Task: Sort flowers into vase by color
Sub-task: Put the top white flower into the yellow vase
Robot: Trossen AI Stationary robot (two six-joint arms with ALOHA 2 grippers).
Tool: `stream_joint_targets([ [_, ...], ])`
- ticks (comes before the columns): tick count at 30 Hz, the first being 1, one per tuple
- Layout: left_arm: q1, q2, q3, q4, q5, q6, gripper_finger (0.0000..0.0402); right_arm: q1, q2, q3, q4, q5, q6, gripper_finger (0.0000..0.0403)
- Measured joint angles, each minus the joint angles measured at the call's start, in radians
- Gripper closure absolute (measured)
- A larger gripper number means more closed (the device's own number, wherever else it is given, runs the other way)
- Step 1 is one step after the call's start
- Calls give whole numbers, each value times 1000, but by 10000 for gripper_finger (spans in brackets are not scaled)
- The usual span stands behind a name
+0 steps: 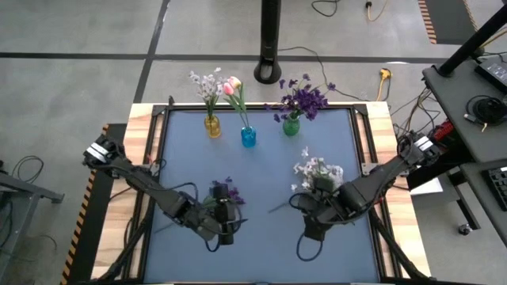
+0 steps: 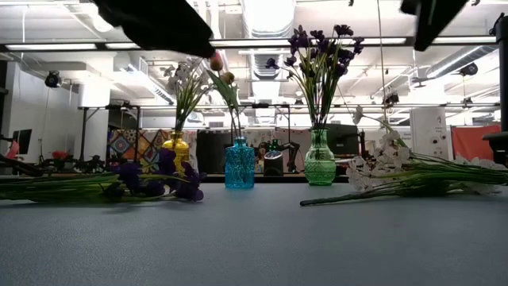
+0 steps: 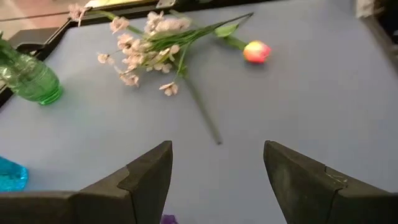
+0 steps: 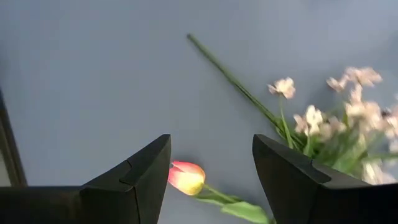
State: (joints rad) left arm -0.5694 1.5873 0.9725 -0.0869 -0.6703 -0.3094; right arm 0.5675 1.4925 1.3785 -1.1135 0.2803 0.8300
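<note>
Honestly, my worry is tangling: beside the white sprigs (image 1: 317, 170), well short of the green vase (image 1: 291, 125), the pink tulip (image 4: 186, 177) lies under my right gripper (image 1: 311, 231), fingers open, empty. Closing could snag both stems. Left gripper (image 1: 224, 235) hovers open by the purple blooms (image 1: 224, 191).

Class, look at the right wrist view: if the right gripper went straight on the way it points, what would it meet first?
Probably the pink tulip lying on the table, between the open right gripper fingers. The white sprig lies off to one side. Depth is uncertain.
</note>
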Motion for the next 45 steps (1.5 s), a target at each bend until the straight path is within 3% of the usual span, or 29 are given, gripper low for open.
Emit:
stream_joint_targets([
  [4,23,58,32,-3,22,31,166,23,0,-4,-75,30,171,179],
  [9,23,85,63,-52,27,66,166,33,0,-40,-164,42,327,142],
  [13,23,74,68,-92,27,60,166,30,0,-111,-204,43,432,115],
  [18,23,66,80,-93,27,65,166,-4,1,-231,-194,26,505,110],
  [27,32,66,80,-92,-4,92,166,-103,1,-434,-8,-26,463,130],
  [35,42,66,80,-92,-27,110,166,-152,2,-512,49,-26,424,138],
  [40,43,66,80,-92,-28,114,166,-156,2,-547,182,-26,381,174],
  [45,44,66,80,-92,-29,114,166,-156,1,-548,183,-26,382,235],
])
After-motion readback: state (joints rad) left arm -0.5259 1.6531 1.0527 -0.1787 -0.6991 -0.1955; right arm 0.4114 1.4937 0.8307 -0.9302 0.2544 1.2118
